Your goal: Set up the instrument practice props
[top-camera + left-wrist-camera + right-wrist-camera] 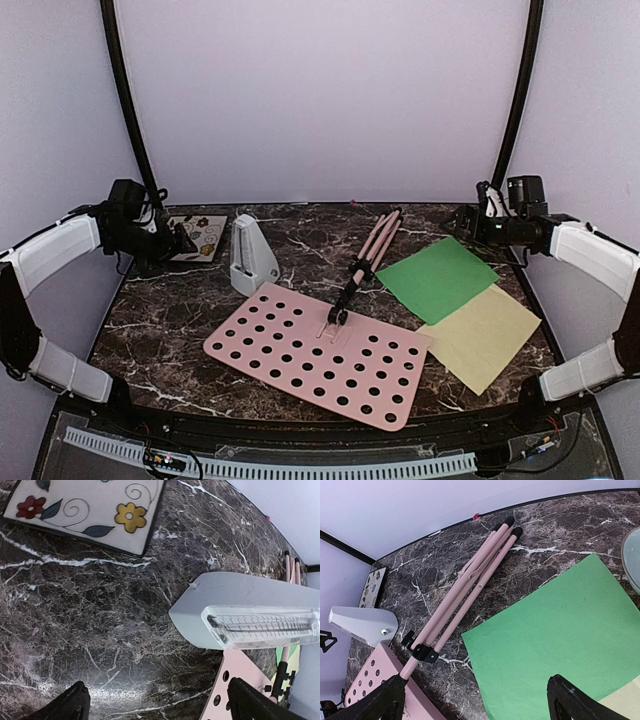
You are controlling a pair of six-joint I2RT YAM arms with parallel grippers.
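A dark marble table (170,320) is filling the middle of the top view, with a robot arm entering from each side edge. The only marking in sight is a fine scale behind the clear window of the metronome (250,615), and it is too small to read.

The left arm is rising from the lower left, its white forearm angling upward and its wrist bending toward the centre. The left gripper (183,241) is hovering in the upper left, over bare marble in front of a flower-patterned card (200,240). Its fingers (70,707) are standing spread wide and are grasping nothing. The right arm is mirroring this pose from the lower right. The right gripper (466,222) is hanging in the upper right, near the far corner of the green page (438,278). Its fingers (380,702) are likewise released and empty.

The pink music stand (320,355) is lying flat at the lower centre, its hole-dotted desk facing up. Its folded tripod legs (378,242) are pointing toward the upper centre. The metronome is standing upright just beside the desk's upper left corner. The green page is lying right of the legs, its lower corner overlapping the pale-yellow page (485,335) at lower right. In the right wrist view a pale bowl's rim (633,555) is showing at the right edge.
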